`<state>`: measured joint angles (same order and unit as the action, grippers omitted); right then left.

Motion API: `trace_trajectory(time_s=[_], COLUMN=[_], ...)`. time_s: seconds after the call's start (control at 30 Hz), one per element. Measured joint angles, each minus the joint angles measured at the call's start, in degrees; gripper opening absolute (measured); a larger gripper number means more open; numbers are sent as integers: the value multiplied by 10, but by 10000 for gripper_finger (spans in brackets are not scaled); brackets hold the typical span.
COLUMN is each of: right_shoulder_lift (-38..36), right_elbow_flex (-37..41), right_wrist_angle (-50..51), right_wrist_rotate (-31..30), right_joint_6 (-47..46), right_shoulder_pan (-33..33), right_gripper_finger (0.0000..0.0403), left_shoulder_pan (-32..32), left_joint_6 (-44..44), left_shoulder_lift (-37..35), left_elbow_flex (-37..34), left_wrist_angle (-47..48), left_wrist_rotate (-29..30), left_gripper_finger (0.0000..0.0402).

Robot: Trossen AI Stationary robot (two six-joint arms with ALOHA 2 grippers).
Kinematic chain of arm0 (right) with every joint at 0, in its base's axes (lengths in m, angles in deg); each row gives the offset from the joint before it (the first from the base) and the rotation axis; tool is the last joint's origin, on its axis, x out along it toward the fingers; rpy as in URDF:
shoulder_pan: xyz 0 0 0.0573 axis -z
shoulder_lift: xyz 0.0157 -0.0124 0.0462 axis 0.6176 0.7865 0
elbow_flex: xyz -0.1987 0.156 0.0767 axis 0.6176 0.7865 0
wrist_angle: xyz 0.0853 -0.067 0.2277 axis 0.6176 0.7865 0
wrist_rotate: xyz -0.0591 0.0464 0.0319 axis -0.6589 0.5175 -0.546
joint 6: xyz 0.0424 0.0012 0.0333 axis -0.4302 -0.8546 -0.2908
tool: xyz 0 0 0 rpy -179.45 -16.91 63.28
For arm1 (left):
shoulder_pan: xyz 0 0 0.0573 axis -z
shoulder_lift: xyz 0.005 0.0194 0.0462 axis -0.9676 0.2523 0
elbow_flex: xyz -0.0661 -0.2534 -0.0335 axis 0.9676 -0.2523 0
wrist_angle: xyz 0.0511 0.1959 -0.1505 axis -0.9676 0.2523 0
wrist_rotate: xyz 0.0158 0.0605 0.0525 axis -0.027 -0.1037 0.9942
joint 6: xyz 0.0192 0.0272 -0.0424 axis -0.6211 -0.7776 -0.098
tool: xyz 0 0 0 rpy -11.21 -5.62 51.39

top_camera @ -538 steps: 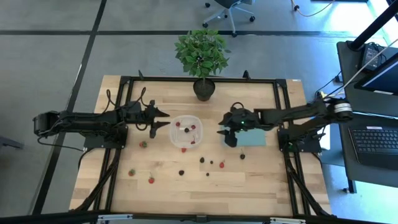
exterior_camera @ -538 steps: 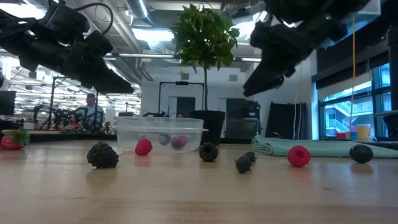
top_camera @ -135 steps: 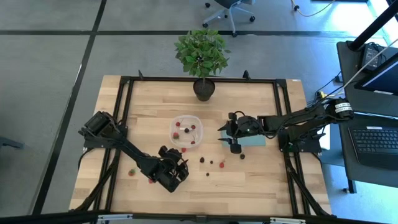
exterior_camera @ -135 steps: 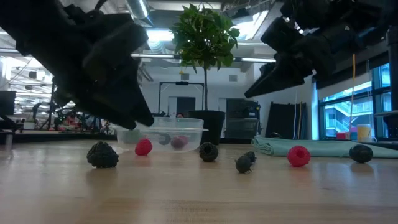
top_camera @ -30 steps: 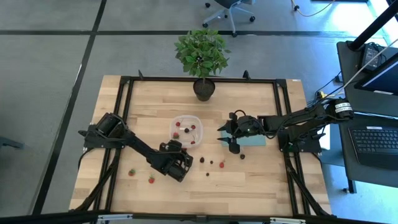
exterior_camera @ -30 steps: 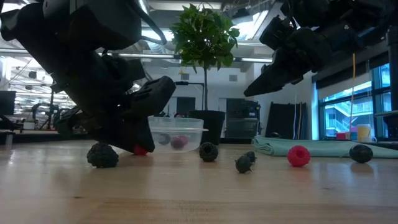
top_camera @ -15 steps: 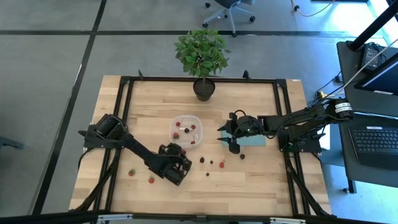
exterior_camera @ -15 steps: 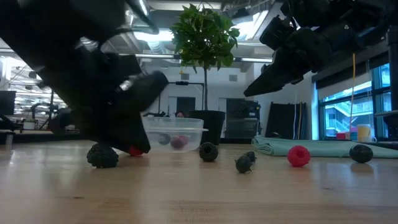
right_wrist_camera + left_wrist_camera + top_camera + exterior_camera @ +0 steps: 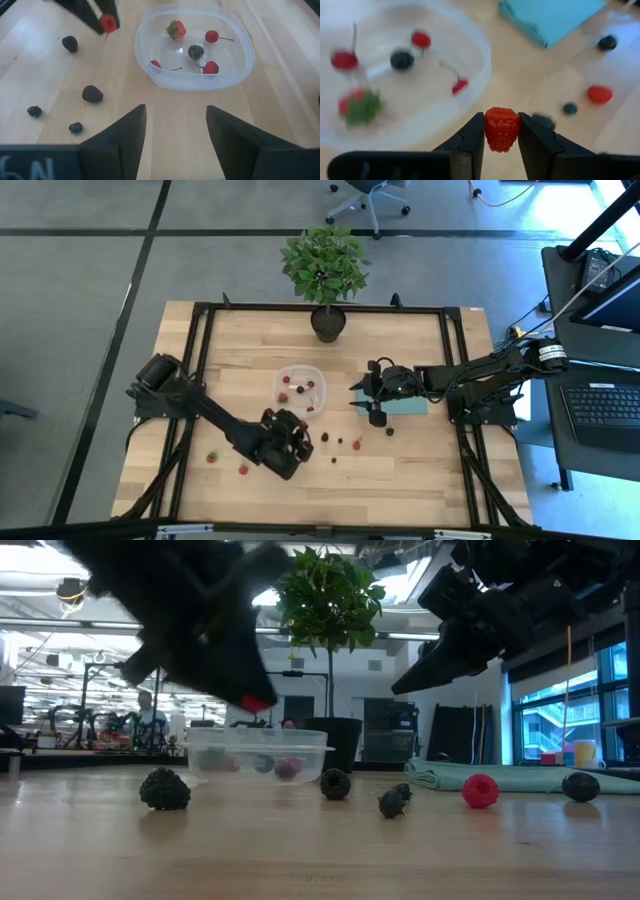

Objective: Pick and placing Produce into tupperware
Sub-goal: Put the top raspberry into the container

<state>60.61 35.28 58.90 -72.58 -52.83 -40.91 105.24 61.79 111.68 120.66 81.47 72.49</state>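
A red raspberry hangs in my left gripper, which is shut on it just off the near side of the tupperware. The low view shows the raspberry above the height of the container's rim. The clear tupperware rests flat on the table and holds a strawberry, cherries and a dark berry. My right gripper hovers open to the tupperware's right, over the edge of the teal sheet. Loose produce lies on the table: blackberries and a red berry. My left gripper pinches the raspberry's two opposite sides between its two fingers, at their free ends. The fingers slant down from the table's near left. The raspberry is lifted clear of the table and of the tupperware.
A potted plant stands at the table's far edge. Several dark and red berries lie right of my left gripper, and two red ones lie near the front left. A black frame borders the table.
My left gripper has risen from the table beside the tupperware and rolled at the wrist. The red raspberry, which lay on the table by the container's near side, has been lifted clear with it to above rim height. My right arm has kept still.
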Motion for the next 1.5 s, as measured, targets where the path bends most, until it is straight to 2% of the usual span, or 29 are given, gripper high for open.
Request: trace_trajectory(time_s=[0.17,0.3,0.4,0.7,1.0,1.5], right_shoulder_lift=[0,0,0,0,0,0], right_elbow_flex=[0,0,0,0,0,0], right_wrist_angle=[0,-2,-2,-4,-5,-5], right_wrist_rotate=[0,0,0,0,0,0], right_joint_6=[4,18,29,47,45,-2], right_shoulder_pan=[0,0,0,1,19,56], right_gripper_finger=[209,209,209,209,209,209], left_shoulder_pan=[-38,-90,-129,-219,-275,-288], left_joint_6=[-41,-56,-90,-175,-242,-363], left_shoulder_lift=[-37,-46,-47,-47,-46,-45], left_elbow_flex=[1,1,1,1,1,1], left_wrist_angle=[32,81,83,96,146,149], left_wrist_rotate=[-9,-75,-130,-227,-317,-330], left_gripper_finger=[95,95,96,96,96,96])
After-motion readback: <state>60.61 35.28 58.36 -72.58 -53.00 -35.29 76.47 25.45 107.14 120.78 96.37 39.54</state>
